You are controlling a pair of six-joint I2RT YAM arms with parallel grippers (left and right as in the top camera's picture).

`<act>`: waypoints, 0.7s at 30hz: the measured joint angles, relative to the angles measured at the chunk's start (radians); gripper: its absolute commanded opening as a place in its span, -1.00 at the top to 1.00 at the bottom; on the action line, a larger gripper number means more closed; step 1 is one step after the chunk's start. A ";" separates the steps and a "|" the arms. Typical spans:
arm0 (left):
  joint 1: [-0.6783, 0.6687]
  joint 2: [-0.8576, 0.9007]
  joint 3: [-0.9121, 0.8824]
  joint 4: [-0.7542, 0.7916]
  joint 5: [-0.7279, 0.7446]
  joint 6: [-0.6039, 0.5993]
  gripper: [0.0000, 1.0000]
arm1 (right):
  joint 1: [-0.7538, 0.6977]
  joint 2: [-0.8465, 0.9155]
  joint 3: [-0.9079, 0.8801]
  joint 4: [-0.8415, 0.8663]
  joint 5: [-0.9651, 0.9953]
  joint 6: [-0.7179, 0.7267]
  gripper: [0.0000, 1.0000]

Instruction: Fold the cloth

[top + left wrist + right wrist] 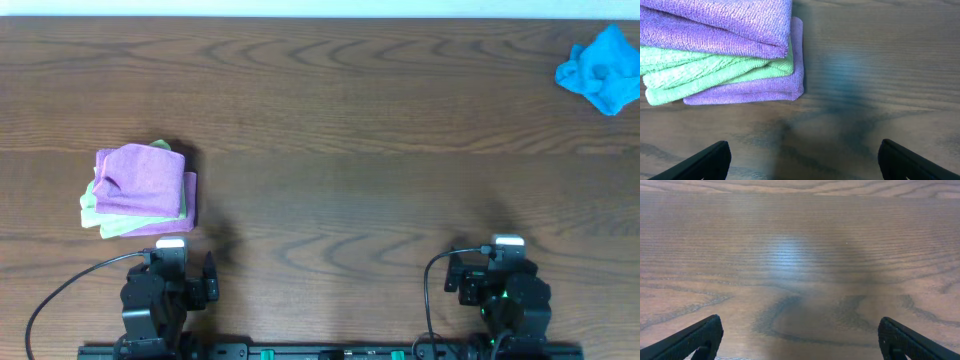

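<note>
A crumpled blue cloth (600, 68) lies at the far right back corner of the table, far from both arms. A stack of folded cloths (140, 190), purple on top, then green, then purple, sits at the left; it also shows in the left wrist view (725, 50). My left gripper (170, 262) is open and empty just in front of the stack; its fingers show in the left wrist view (802, 160). My right gripper (500, 262) is open and empty over bare wood (800, 340).
The wooden table (350, 150) spans the whole view. Both arm bases sit at the front edge. A black cable loops by each arm.
</note>
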State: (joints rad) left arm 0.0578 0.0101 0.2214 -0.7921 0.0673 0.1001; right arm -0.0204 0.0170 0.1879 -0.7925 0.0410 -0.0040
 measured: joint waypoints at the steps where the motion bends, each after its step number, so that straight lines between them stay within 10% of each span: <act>1: 0.000 0.000 0.000 0.000 0.000 0.000 -0.90 | 0.000 0.000 0.000 0.000 0.000 0.000 -0.98; 21: 0.000 0.000 0.000 0.000 0.000 0.000 -0.91 | -0.017 0.150 0.086 0.099 -0.045 0.000 -0.98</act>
State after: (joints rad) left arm 0.0578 0.0101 0.2211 -0.7921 0.0673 0.1001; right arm -0.0372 0.1673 0.2741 -0.6933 -0.0044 -0.0036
